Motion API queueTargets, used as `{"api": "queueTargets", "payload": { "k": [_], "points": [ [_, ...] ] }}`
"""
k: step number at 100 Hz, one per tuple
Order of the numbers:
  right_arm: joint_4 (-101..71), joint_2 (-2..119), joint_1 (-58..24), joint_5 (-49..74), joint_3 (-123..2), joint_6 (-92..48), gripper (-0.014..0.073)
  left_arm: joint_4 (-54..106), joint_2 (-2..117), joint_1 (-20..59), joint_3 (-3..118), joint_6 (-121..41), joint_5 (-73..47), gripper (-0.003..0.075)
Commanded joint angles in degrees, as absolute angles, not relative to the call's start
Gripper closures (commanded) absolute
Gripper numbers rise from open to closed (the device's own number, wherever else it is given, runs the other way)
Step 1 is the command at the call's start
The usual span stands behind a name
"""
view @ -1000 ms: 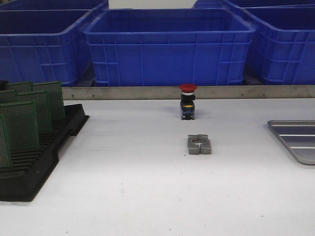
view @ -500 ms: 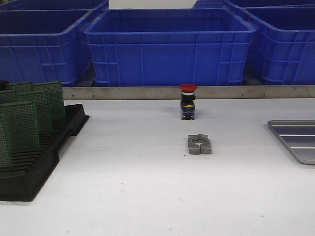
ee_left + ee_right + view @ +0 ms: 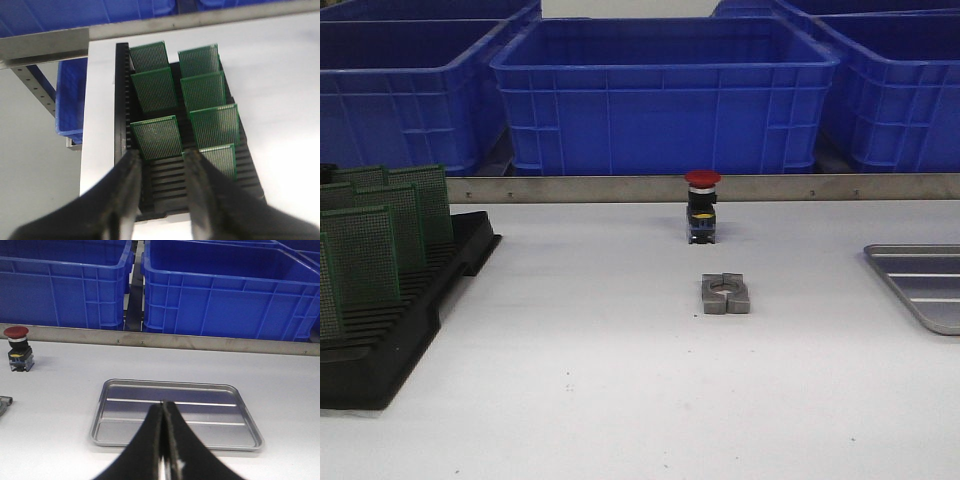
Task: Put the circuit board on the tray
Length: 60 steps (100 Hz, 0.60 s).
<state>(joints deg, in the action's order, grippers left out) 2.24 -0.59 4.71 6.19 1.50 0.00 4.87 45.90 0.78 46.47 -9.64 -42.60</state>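
Several green circuit boards stand upright in a black slotted rack (image 3: 390,330) at the table's left; one circuit board (image 3: 360,255) faces the front camera. In the left wrist view my left gripper (image 3: 162,157) hangs open over the rack, its tips still well above the nearest circuit board (image 3: 156,137), not touching it. The grey metal tray (image 3: 920,283) lies at the table's right edge, empty. In the right wrist view my right gripper (image 3: 163,405) is shut with nothing in it, above the near side of the tray (image 3: 175,412). Neither gripper shows in the front view.
A red-capped push button (image 3: 701,205) stands mid-table at the back, and a grey metal clamp block (image 3: 725,294) lies just in front of it. Blue plastic crates (image 3: 665,90) line up behind a metal rail (image 3: 620,188) along the table's far edge.
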Motion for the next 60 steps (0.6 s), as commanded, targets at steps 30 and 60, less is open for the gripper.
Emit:
{"api": "queueTargets", "payload": {
  "k": [30, 60],
  "points": [
    [2.8, -1.8, 5.0, 2.1, 1.5, 0.0, 0.0653, 17.4, 66.6, 0.8, 55.2, -62.2, -49.0, 0.0311],
    [2.8, -1.8, 5.0, 2.1, 1.5, 0.0, 0.0653, 17.9, 78.3, 0.8, 55.2, -87.4, -49.0, 0.0311]
  ]
}}
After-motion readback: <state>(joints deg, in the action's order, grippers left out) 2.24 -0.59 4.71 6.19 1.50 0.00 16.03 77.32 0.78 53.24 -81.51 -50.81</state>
